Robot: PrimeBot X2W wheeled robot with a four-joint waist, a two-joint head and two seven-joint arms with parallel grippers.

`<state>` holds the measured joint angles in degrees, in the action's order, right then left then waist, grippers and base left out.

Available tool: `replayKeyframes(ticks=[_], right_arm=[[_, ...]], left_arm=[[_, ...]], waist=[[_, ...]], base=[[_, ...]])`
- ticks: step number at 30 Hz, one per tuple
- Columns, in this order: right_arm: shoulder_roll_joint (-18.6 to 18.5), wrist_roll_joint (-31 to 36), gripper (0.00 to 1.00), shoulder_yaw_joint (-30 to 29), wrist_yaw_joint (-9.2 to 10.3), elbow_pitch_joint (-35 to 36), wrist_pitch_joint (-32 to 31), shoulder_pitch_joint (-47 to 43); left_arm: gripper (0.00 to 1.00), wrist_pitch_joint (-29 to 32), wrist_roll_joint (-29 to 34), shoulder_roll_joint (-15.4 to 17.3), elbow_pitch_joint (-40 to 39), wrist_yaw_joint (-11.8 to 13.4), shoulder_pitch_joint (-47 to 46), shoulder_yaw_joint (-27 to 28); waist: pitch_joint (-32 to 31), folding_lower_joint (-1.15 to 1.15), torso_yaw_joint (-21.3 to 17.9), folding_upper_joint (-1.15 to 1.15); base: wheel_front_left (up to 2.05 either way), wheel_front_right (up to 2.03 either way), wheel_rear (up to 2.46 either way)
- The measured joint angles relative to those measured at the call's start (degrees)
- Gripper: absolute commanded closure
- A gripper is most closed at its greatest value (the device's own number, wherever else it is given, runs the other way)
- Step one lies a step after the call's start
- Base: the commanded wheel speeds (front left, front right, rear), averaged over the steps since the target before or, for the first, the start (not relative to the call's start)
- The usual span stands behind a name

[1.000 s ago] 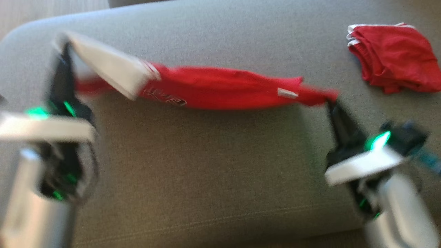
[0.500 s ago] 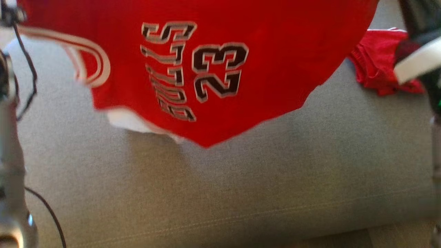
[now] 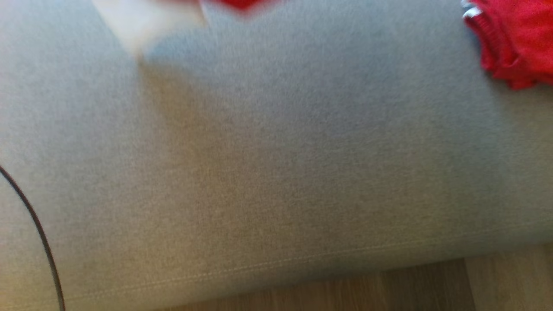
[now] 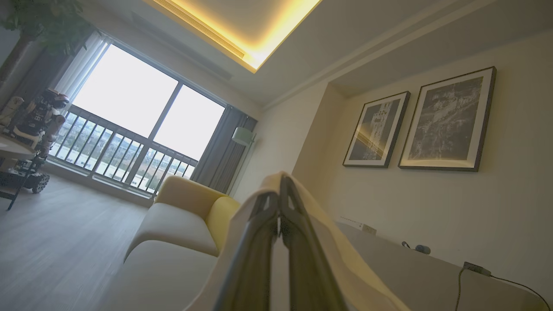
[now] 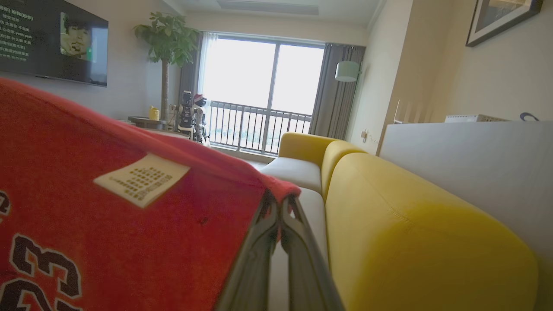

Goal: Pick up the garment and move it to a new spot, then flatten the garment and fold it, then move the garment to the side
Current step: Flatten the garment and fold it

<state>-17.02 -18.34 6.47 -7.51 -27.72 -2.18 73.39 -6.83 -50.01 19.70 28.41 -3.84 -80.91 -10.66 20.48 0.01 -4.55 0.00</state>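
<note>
**Garment held by both sets of fingers above a grey worktop, living room**

Garment (image 5: 108, 224): red jersey with a black "23" edged in white and a pale printed label (image 5: 140, 179) on the cloth. It is held up between the two arms. In the head view its red tip (image 3: 242, 3) and a pale flap (image 3: 147, 19) show blurred at the top edge, over the far part of the worktop. Whether they touch the worktop cannot be told.

Right fingers (image 5: 255, 263): together, clamped on the garment's red edge.

Left fingers (image 4: 255, 259): together, clamped on a pale fold of the garment that drapes down both sides of them.

Worktop (image 3: 276, 164): grey woven fabric with a seam along the near edge and a warmer-toned patch left of centre.

Red bundle (image 3: 514, 39): crumpled, with white trim, lying at the worktop's far right and well apart from the garment.

Cable (image 3: 34, 233): thin and black, curving across the lower left corner.

Floor (image 3: 389, 285): pale wood, seen past the worktop's near edge.

Room:
- yellow sofa (image 5: 410, 242) with pale seat cushions
- tall window (image 5: 259, 82) with a railing
- grey curtain (image 5: 335, 90), with a lamp (image 5: 348, 70) beside it
- plant (image 5: 166, 39)
- dark screen (image 5: 52, 39) on the wall
- toy robot (image 5: 192, 114) near the window
- two framed prints (image 4: 447, 119), side by side on a cream wall
- ceiling recess (image 4: 242, 30), glowing yellow
</note>
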Motion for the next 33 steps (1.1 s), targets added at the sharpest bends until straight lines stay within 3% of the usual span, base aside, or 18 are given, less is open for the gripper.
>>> replayKeyframes(ticks=[3,8,13,21,26,33], right_arm=[[0.1,3.9,1.0,-0.5,-0.01,-5.0,7.7,6.3],[0.0,5.8,1.0,-0.4,0.0,-11.8,13.9,10.4],[-0.5,6.3,1.0,2.4,0.0,-19.5,15.0,6.5],[-1.3,4.7,1.0,4.1,0.0,-26.2,16.0,-1.4],[-2.0,2.0,1.0,5.4,0.0,-25.0,15.8,-9.0],[-3.5,-1.6,1.0,4.0,0.0,-15.7,12.2,-26.9]], left_arm=[[1.0,-6.7,2.8,-0.4,1.7,-2.4,-6.2,-0.1],[1.0,-8.0,2.0,-3.2,-5.0,-3.3,-6.9,-0.1],[1.0,-8.0,0.3,-3.4,-11.2,-3.3,8.2,-1.1],[1.0,-7.9,-1.9,-4.5,-18.4,-3.3,29.2,-1.8],[1.0,-7.9,-5.6,-4.1,-25.8,-3.3,43.2,-2.5],[1.0,-7.9,-8.1,-1.5,-32.2,-3.3,65.8,-5.2]], waist=[[3.3,0.0,0.4,0.0],[8.1,0.01,2.3,0.0],[11.6,0.0,5.0,0.0],[11.7,-0.01,7.5,0.0],[8.1,-0.01,7.2,0.0],[2.7,-0.02,5.7,0.0]], base=[[0.0,0.0,0.0],[0.0,0.0,0.0],[0.0,0.0,0.0],[0.0,0.0,0.0],[0.0,0.0,0.0],[0.0,0.0,0.0]])
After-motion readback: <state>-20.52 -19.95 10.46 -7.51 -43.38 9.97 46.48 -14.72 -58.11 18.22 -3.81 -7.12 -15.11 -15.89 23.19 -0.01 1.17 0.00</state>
